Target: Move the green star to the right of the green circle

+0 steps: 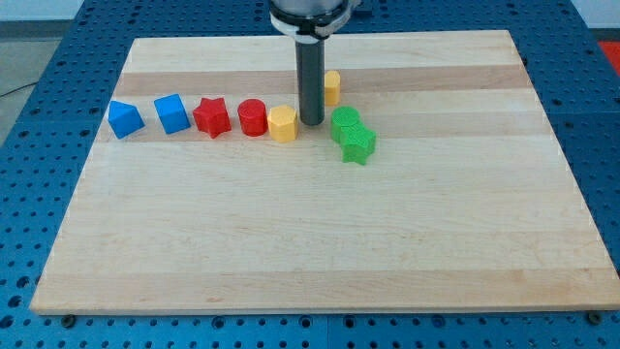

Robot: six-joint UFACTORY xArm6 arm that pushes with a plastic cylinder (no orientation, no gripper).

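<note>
My tip (312,122) sits on the wooden board (291,242), toward the view's top, approx. mid-width; the rod rises straight up from it to the arm's mount at the top edge of the view. No jaws or fingers here, just a plain rod end, so nothing to open or close, & it holds nothing. Green circle (345,122) is just beside my tip on the view's right, w/ a narrow gap, not touching as far as I can tell. Green star (358,144) lies to the view's lower right of my tip, pressed against the circle's lower-right side; the 2 greens look in contact. So the star is below & slightly right of the circle, not level w/ it. Yellow hexagon-like block (283,124) is just beside my tip on the view's left, very near, contact unclear. A 2nd yellow block (332,87) stands behind my tip toward the view's upper right, partly hidden by the rod; shape can't be made out. Further left of my tip, in a rough row: red cylinder (253,117) next to the yellow, then red star (211,116), blue cube (171,113), & blue triangular block (125,119) farthest out.
</note>
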